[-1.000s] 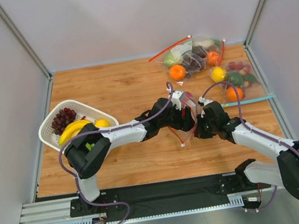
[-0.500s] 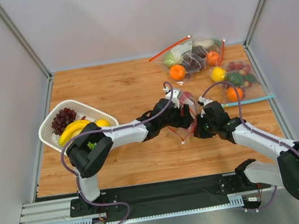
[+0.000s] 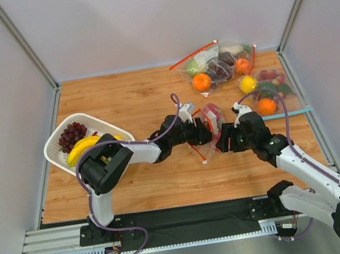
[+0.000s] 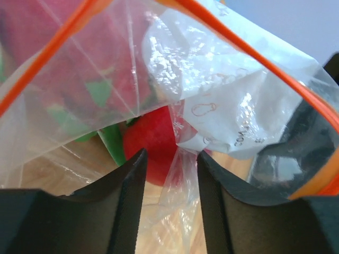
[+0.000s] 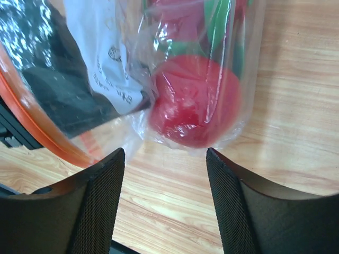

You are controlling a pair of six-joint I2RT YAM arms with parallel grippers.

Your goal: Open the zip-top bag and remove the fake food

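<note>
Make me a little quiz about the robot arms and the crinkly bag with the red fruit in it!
1. True or false: the red fruit lies bare on the table, free of the zip-top bag.
2. The bag's zip strip is: A) blue, B) red-orange, C) green.
3. Fill in: the white basket with the bananas sits on the robot's ____ side.
Key: 1 false, the fruit is inside the bag; 2 B; 3 left.
</note>
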